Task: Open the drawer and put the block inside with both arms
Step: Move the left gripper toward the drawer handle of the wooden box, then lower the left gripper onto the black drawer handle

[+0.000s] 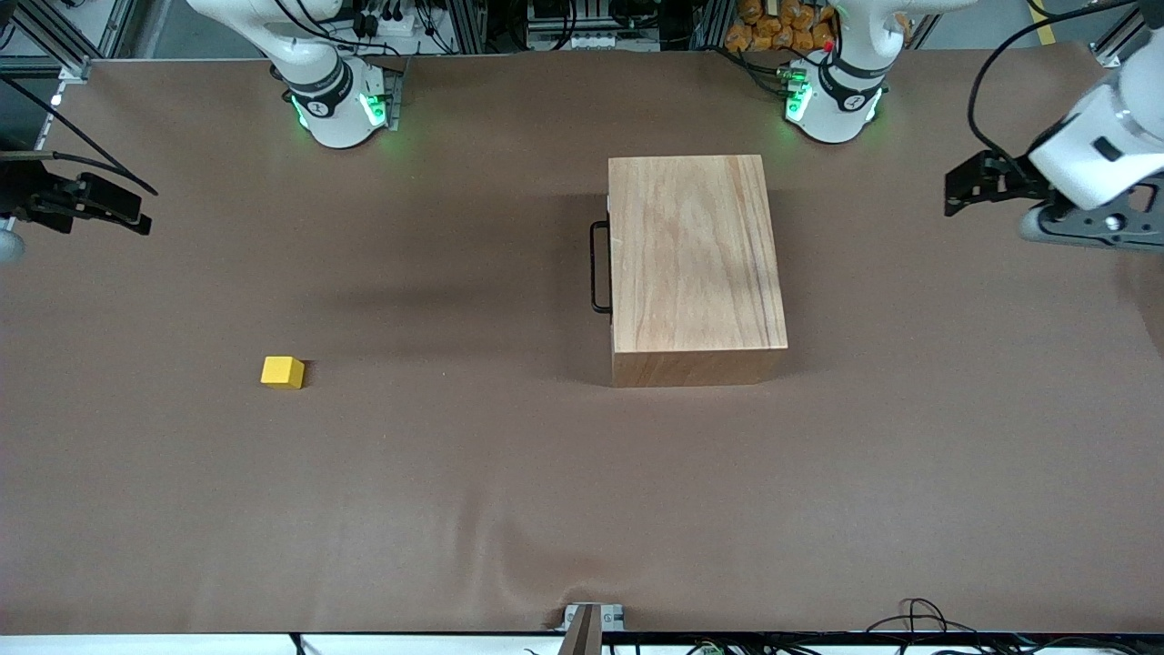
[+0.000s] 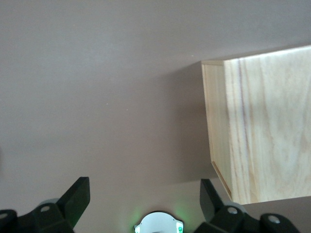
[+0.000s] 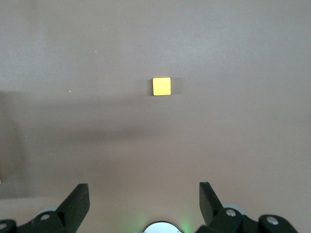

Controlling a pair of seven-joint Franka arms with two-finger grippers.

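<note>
My right gripper (image 1: 136,218), jaws apart, hangs over the table (image 1: 455,509) at its own end. Block (image 1: 282,372): small yellow cube, probably light and rigid; I'd pinch two flat sides. It's nearer the camera than the drawer (image 1: 611,264), which is shut in the wooden box (image 1: 696,264); pull the black handle (image 1: 598,267). Left gripper (image 1: 978,186), jaws apart, empty, is moving.

Block (image 1: 282,371) nearer camera than drawer (image 1: 601,267)
</note>
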